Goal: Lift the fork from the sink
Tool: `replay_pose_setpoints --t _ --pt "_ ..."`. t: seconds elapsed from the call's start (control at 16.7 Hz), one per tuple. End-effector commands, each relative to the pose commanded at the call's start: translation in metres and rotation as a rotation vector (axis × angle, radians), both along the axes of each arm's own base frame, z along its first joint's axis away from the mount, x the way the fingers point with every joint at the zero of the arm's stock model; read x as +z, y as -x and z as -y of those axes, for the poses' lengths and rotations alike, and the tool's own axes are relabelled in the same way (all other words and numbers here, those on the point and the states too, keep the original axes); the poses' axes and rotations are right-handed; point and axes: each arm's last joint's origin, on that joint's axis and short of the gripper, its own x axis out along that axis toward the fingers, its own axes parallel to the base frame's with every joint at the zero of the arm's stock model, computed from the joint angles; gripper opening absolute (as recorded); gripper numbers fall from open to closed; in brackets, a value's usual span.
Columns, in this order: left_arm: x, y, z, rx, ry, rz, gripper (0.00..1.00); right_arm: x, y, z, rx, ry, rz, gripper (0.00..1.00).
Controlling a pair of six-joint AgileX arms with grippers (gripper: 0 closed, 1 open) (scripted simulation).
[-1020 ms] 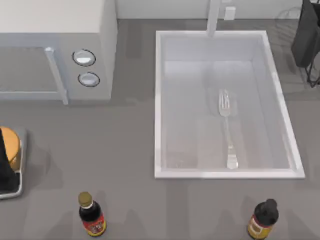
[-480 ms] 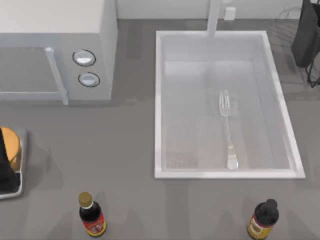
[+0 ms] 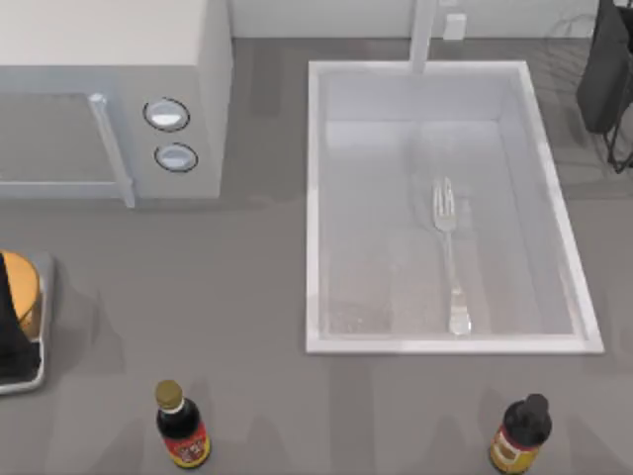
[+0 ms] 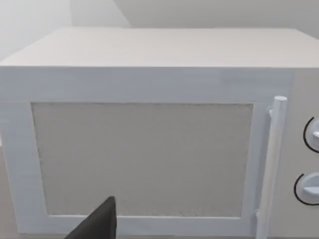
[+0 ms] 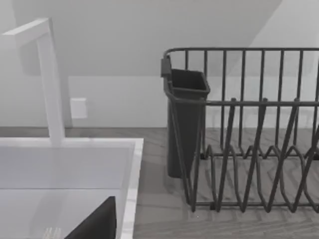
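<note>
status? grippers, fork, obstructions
Fork flat on sink bottom, tines toward faucet, untouched. No gripper near it. Nothing on or beside fork.

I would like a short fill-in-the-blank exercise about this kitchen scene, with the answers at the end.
1. The fork lies inside the ____.
2. The fork's tines point toward the sink's ____ post.
3. The microwave has ____ round knobs.
4. Two ____ stand at the table's near edge.

Missing words: sink; faucet; two; bottles

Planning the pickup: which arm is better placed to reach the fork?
Right, probably. Its wrist camera faces the sink rim and faucet, while the left's faces the microwave. The fork lies right of the basin's middle.
</note>
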Motion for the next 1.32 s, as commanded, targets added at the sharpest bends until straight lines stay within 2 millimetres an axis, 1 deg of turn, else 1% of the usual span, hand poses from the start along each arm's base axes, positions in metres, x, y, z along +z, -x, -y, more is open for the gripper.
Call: replay_pose_setpoints --t 0.36,0.48,0.66,0.84,0.96,1.08,1.2,1.32 --pt "0.000 0.000 0.000 0.000 0.000 0.000 1.00 0.000 0.000 0.000 0.000 0.000 0.000 1.00" --pt "0.000 0.000 0.000 0.000 0.000 0.000 1.00 0.004 0.000 0.000 0.003 -0.005 -0.019 1.00" --pt "0.000 0.000 0.000 0.000 0.000 0.000 1.00 0.022 -0.003 -0.002 0.017 -0.028 -0.099 1.00" --pt "0.000 0.000 0.000 0.000 0.000 0.000 1.00 0.053 -0.014 -0.006 0.039 -0.063 -0.234 1.00" --pt "0.000 0.000 0.000 0.000 0.000 0.000 1.00 0.078 -0.028 -0.010 0.053 -0.090 -0.343 1.00" --pt "0.000 0.000 0.000 0.000 0.000 0.000 1.00 0.104 -0.051 -0.016 0.066 -0.115 -0.467 1.00" --pt "0.000 0.000 0.000 0.000 0.000 0.000 1.00 0.128 -0.081 -0.026 0.074 -0.135 -0.598 1.00" --pt "0.000 0.000 0.000 0.000 0.000 0.000 1.00 0.145 -0.119 -0.038 0.076 -0.148 -0.734 1.00"
